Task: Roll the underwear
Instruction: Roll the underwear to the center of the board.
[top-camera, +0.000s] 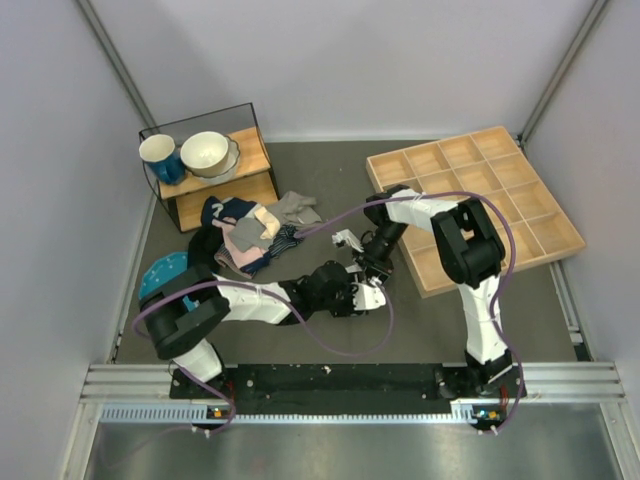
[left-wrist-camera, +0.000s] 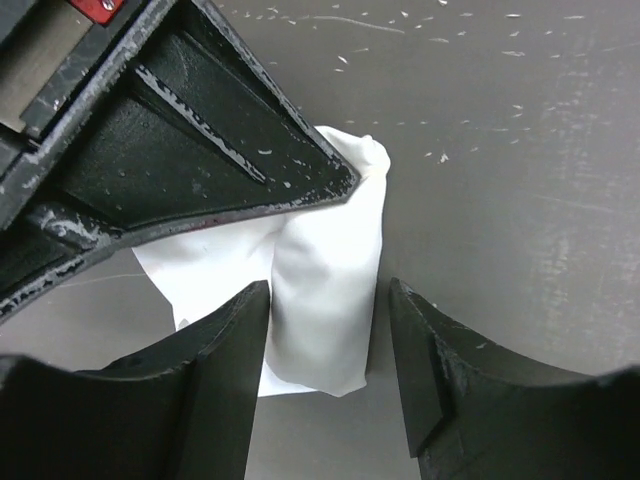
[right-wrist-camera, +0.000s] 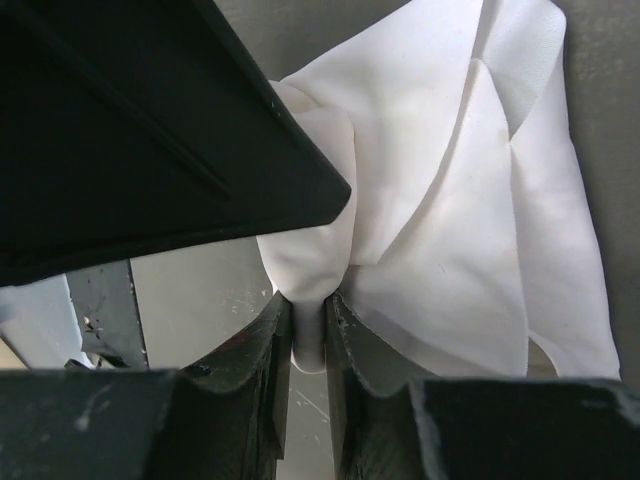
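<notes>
A white underwear (top-camera: 371, 294) lies partly folded on the grey table between the two grippers. In the left wrist view it (left-wrist-camera: 325, 300) is a folded white strip, and my left gripper (left-wrist-camera: 328, 345) is open with its jaws on either side of the strip's near end. In the right wrist view my right gripper (right-wrist-camera: 308, 335) is shut on a pinched fold of the white underwear (right-wrist-camera: 450, 250). The black body of the other arm covers the upper left of both wrist views. In the top view both grippers (top-camera: 362, 285) meet over the garment.
A pile of other clothes (top-camera: 250, 235) lies at the left. A wooden shelf (top-camera: 215, 175) behind it holds a blue cup (top-camera: 160, 157) and a white bowl (top-camera: 207, 152). A wooden compartment tray (top-camera: 480, 200) sits at the right. A blue object (top-camera: 162, 275) lies near the left arm.
</notes>
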